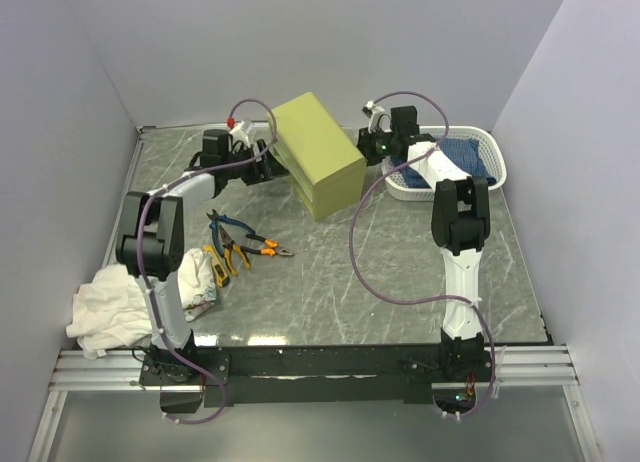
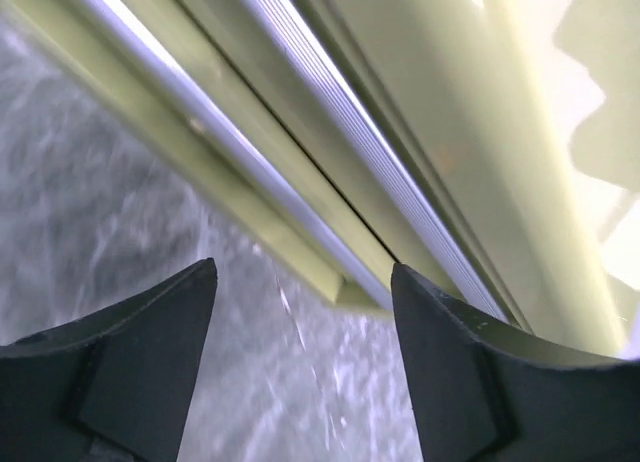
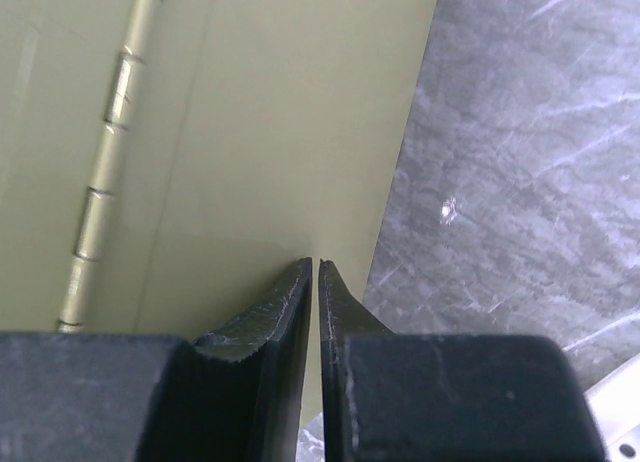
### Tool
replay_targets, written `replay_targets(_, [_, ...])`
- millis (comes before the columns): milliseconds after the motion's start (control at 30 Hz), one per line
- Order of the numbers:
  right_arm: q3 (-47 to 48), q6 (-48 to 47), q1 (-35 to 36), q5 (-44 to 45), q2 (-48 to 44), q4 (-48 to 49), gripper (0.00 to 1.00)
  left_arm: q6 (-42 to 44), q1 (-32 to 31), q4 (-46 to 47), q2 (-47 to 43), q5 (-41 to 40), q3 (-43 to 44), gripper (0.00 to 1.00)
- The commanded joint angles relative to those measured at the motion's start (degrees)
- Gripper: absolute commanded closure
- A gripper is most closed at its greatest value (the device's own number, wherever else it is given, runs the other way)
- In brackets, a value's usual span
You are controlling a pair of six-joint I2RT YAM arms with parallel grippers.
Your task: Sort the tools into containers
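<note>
Pale walls [image 1: 300, 42] ring the grey stone-look table [image 1: 400, 252]. The boxy olive-green cabinet [image 1: 318, 152] sits near the back, with blue- and orange-handled pliers [image 1: 245, 244] lying in front of it. The left gripper [image 2: 300, 312] gapes wide and empty; the right gripper [image 3: 316, 282] is pinched together, empty.

This looks like a robot test lab and not a home. Two robot arms, the left arm [image 1: 165, 272] and the right arm [image 1: 462, 252], are bolted to a metal rail [image 1: 320, 367] at 6 o'clock of a grey stone-look table [image 1: 330, 282], and purple cables [image 1: 365, 272] loop from them. Plain bare walls [image 1: 320, 42] close the table in at 9, 12 and 3 o'clock like a small booth, and a few things are set out on it: a green cabinet [image 1: 318, 152] at 12 o'clock, hand tools [image 1: 240, 244] at 9 o'clock, a white cloth [image 1: 105, 307] at 8 o'clock and a white basket [image 1: 503, 164] at 2 o'clock.
</note>
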Motion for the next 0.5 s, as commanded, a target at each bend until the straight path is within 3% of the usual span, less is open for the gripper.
replay_targets(0, [-0.90,0.05,3.14,-3.93,-3.25,-2.61,0.84,-1.30,1.48,1.70,-5.82,-0.99,-4.46,0.22])
replay_targets(167, [-0.81,-1.09,3.14,-2.44,-3.86,-4.10,0.82,-14.09,2.27,14.87,-2.22,2.43,-6.93,0.23])
replay_targets(300, [-0.64,-2.93,2.88,-0.76,-4.57,-7.26,0.82,-25.11,2.88,30.75,4.28,5.16,-5.80,0.28])
replay_targets(467, [-1.87,-4.34,2.44,0.82,-6.41,-9.20,0.81,-31.71,2.62,33.53,11.31,5.78,-1.84,0.32])
